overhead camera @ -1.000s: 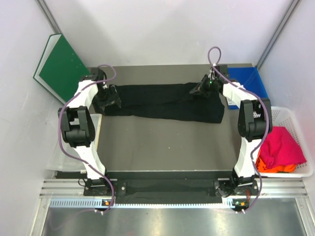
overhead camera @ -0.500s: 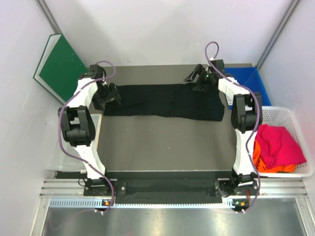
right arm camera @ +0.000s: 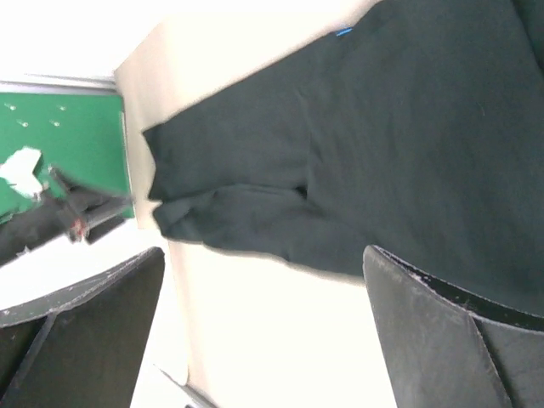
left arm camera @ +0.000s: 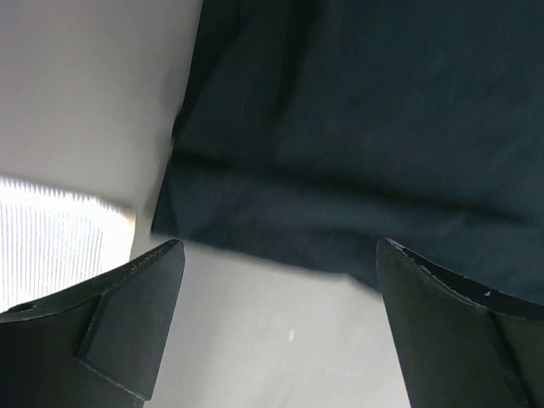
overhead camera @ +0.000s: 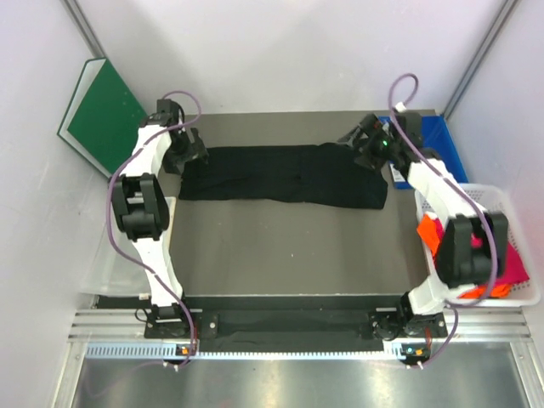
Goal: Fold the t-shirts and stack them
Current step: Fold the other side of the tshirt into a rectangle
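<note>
Black t-shirt [overhead camera: 289, 177] lies across the far half of the table [overhead camera: 280, 246], folded into a long narrow band, with its long axis running left to right. The cloth is soft and matte, and I see a layered hem at the left end. Left gripper [left arm camera: 280, 255] sits over that end, jaws spread wide, holding nothing. Right gripper [right arm camera: 263, 263] sits over the right end, equally wide and empty. Pink t-shirt [overhead camera: 515, 262] and orange t-shirt [overhead camera: 427, 231] lie bunched in the white lattice basket [overhead camera: 529, 293].
</note>
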{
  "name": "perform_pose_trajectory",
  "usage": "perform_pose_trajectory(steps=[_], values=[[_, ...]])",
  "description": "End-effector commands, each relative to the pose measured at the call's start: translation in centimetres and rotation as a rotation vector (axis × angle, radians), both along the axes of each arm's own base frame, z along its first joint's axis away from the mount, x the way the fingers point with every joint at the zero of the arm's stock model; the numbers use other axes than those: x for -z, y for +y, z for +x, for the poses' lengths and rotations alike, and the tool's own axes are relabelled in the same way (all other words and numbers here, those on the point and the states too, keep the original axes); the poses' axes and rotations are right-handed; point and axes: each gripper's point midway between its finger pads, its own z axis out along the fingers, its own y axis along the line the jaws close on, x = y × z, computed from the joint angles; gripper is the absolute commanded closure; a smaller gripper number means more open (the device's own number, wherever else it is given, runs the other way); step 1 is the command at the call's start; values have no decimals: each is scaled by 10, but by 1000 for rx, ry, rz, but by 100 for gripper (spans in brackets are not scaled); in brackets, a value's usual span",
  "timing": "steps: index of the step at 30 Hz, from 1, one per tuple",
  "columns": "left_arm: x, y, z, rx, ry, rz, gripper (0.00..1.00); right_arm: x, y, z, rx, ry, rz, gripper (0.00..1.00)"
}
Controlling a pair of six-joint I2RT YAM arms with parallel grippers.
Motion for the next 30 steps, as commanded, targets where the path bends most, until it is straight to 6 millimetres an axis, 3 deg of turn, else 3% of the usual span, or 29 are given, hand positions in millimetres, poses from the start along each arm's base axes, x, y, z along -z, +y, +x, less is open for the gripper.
perform_pose_trajectory(steps=[1, 2, 3, 6, 10, 19, 30], values=[[6, 4, 40, -2, -55, 21, 1, 22, -37, -56, 186, 159, 91, 0], [10, 4, 49, -5, -61, 22, 1, 28, -41, -63, 209, 180, 106, 0], [11, 5, 56, -7, -73, 21, 1, 45, -42, -79, 231, 247, 125, 0], [23, 11, 70, -36, -80, 46, 1, 61, -41, -104, 253, 313, 155, 0], [32, 10, 87, -52, -118, 34, 1, 68, -41, -119, 291, 341, 194, 1], [45, 18, 97, -71, -111, 71, 1, 104, -43, -120, 343, 413, 203, 2], [61, 26, 93, -123, -66, 106, 1, 140, -38, -88, 386, 471, 146, 5]])
